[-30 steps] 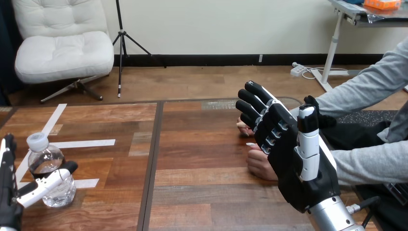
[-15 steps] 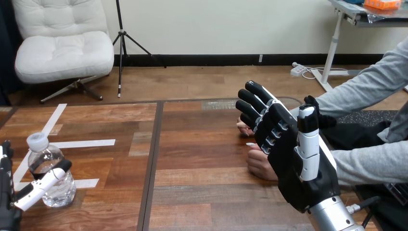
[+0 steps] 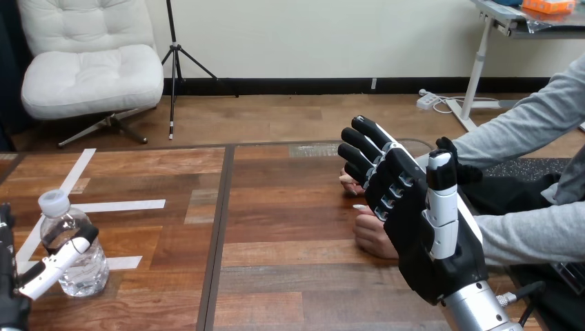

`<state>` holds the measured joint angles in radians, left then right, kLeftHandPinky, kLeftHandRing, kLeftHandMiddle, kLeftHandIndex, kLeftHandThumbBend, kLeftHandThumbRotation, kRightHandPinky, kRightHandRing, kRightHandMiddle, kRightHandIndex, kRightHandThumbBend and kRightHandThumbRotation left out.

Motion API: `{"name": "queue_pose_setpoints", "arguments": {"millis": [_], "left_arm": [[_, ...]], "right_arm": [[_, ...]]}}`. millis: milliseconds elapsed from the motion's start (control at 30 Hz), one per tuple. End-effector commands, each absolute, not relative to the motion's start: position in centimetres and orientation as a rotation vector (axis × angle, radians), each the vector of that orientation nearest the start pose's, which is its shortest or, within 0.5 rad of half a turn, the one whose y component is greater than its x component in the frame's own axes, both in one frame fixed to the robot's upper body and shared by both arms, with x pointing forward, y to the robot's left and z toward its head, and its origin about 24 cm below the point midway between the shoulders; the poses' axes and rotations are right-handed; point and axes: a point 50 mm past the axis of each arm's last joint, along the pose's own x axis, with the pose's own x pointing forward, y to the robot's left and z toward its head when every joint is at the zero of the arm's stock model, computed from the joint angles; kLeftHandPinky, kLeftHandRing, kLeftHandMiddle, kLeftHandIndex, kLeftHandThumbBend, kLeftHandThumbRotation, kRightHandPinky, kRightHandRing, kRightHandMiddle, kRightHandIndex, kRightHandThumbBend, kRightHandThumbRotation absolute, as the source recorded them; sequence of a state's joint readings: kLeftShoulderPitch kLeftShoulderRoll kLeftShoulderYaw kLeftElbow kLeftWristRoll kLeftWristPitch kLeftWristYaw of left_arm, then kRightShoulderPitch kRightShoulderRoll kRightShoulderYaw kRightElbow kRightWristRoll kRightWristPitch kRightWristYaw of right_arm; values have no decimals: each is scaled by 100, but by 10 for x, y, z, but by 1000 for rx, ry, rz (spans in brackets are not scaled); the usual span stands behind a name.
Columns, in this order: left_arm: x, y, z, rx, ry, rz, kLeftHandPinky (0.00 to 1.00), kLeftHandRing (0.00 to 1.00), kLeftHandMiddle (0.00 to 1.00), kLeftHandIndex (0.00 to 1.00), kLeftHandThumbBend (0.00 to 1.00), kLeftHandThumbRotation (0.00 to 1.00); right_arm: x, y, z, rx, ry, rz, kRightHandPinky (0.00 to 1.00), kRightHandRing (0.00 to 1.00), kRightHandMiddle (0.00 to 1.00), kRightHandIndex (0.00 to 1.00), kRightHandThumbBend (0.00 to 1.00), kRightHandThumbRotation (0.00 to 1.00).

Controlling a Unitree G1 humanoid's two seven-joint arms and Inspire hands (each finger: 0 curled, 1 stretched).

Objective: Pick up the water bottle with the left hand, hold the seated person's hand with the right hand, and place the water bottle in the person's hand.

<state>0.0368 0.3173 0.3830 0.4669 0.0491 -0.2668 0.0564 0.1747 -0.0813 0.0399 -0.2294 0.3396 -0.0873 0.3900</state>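
Note:
A clear water bottle (image 3: 63,227) with a white cap stands upright near the table's left edge. My left hand (image 3: 10,303) is low at the view's left edge, open. Its thumb (image 3: 54,265) lies straight across the bottle's front and its fingers rise to the left of the bottle. My right hand (image 3: 429,248) is raised at the right, open with straight fingers. It stands in front of the person's hands and hides them in part. One of the person's hands (image 3: 372,238) rests on the table, and the other (image 3: 347,182) shows its fingertips farther back.
The wooden table (image 3: 290,276) has a dark seam (image 3: 219,234) down its middle and white tape strips (image 3: 124,205) on the left half. The person's grey sleeves (image 3: 531,231) come in from the right.
My left hand has slid a little to the left, and its thumb still sits across the bottle. The bottle, my right hand and the person's hands have not moved.

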Motion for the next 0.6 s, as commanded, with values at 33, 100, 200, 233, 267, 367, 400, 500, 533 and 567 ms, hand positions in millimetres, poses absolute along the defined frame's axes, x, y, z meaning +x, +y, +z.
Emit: {"name": "queue_pose_setpoints", "arguments": {"millis": [33,100,200,233,267,367,400,500,533,567], "left_arm": [[230,319,17,358,95,474,98,100,100,100,100,41],[232,319,17,357,94,478,97,100,100,100,100,40],[234,319,15,371,108,492,95,100,100,100,100,38],[235,319,15,376,111,493,95,100,100,100,100,38],[236,319,15,379,112,494,95,100,100,100,100,38],[238,318,14,379,113,493,95,100,100,100,100,38],[239,318,14,378,113,493,96,100,100,100,100,38],[241,318,14,377,116,492,97,100,100,100,100,36],[243,317,14,380,114,492,97,100,100,100,100,36],[243,317,15,382,113,492,97,100,100,100,100,35]], "right_arm": [[223,-141,90,225,-296,430,100,94,93,91,81,100],[223,-141,90,225,-297,431,100,94,93,91,81,100],[223,-141,90,225,-295,433,100,94,93,91,81,100],[223,-141,89,226,-293,432,100,94,93,92,81,100],[223,-141,89,228,-292,432,100,94,93,92,81,100],[223,-140,89,230,-289,431,100,94,93,92,81,100],[223,-140,89,231,-289,430,100,94,93,92,81,100],[223,-140,89,230,-289,431,100,94,92,91,81,100],[223,-140,89,229,-289,431,100,94,92,91,81,100],[223,-140,89,228,-289,431,100,94,92,91,81,100]]}}
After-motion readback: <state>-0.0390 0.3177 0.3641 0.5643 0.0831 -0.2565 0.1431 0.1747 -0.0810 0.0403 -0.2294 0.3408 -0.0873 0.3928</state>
